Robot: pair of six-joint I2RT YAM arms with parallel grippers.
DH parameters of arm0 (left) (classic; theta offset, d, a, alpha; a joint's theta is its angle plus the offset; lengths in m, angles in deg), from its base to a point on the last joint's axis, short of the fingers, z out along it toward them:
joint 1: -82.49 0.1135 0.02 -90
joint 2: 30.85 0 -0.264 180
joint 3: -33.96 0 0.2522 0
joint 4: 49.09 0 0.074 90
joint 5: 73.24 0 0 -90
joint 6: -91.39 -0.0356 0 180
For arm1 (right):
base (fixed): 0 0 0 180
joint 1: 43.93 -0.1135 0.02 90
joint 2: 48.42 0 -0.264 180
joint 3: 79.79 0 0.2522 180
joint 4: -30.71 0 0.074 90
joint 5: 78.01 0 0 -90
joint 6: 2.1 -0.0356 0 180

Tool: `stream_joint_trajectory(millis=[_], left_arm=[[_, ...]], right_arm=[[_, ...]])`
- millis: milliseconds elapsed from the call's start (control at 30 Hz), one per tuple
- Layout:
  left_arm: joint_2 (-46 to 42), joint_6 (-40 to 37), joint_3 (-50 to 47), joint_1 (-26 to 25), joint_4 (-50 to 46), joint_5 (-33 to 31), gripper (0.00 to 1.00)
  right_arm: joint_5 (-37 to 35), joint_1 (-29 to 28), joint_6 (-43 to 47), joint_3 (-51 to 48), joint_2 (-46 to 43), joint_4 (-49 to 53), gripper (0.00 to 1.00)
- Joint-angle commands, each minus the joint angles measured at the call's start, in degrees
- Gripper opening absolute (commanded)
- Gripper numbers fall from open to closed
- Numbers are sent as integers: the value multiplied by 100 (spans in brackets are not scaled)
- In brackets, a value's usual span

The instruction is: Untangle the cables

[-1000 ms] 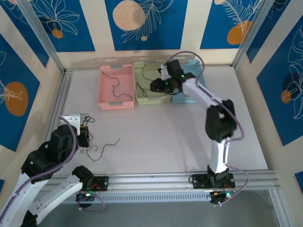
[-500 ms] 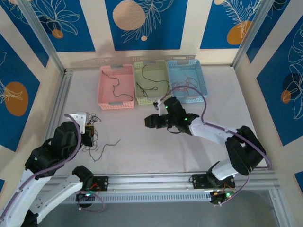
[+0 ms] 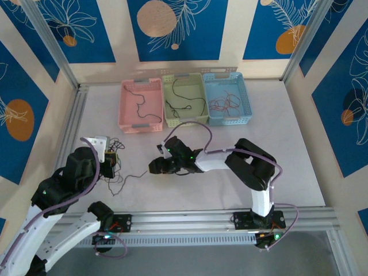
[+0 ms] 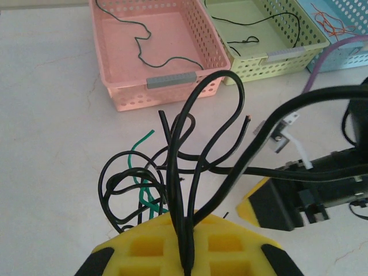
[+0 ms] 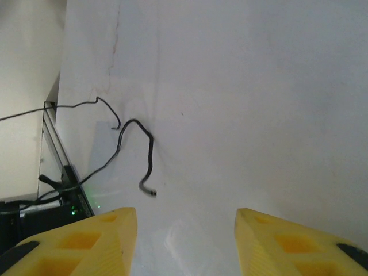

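The likeliest trouble starts at the left gripper (image 4: 187,256), which is pinched shut on a black strand (image 4: 179,172) rising out of the tangle (image 3: 112,168). That strand's loops are threaded through one another and around a green wire (image 4: 140,150). A pull from the right could therefore tighten the knot rather than free it. It could also drag the whole bundle out of that narrow pinch.

The loose tail (image 3: 135,174) is very thin and lies flat on the bench (image 3: 230,190). The right gripper (image 5: 184,217), about half open and holding nothing, may close on air or scrape the surface. In the right wrist view the curled end sits off-centre towards the left finger, so a straight descent looks likely to miss it.

The tangle sits near the bench's left edge, towards the near-left corner, bunched at the left gripper's fingertips and lifted partly off the surface. Its tail runs rightwards across the bench. The tail's tip is just ahead of the right gripper, close but not touching, with the gripper facing the left edge.

Other cables lie well apart along the far edge: a dark green one in the pink basket, black ones in the green basket (image 3: 170,119), red-orange ones in the blue basket (image 3: 244,106).
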Motion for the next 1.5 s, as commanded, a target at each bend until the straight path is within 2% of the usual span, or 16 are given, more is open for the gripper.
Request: stream_joint_trajectory(millis=[0,200,333,533,733,867,1000,1133,1200,1367,1467], left_arm=[[12,-79,-62,86,95,115,0],[22,-90,-71,110,95,127,0],[14,-86,-72,115,104,126,0],[40,-95,-79,143,101,161,0],[46,-103,-86,158,112,177,0],[41,-103,-90,167,106,186,0],[22,-94,-88,172,95,137,0],[5,-86,-88,167,88,110,0],[14,-85,-89,169,94,125,0],[18,-85,-88,178,95,128,0],[-1,-77,-86,188,78,81,0]], right_arm=[[78,-110,-176,398,206,-108,49],[408,-148,-395,662,713,-267,48],[723,-161,-379,1002,1014,-154,44],[733,-255,-301,1102,1111,-25,37],[846,-259,-288,1072,1088,-76,21],[704,-265,-177,917,911,-124,0],[451,-10,232,515,206,154,0],[-256,811,728,-489,-1356,863,0],[-713,1481,919,-1108,-2237,1230,0],[-1564,3849,1151,-2208,-4482,2484,0],[-1773,4853,1219,-2443,-5122,2952,0]])
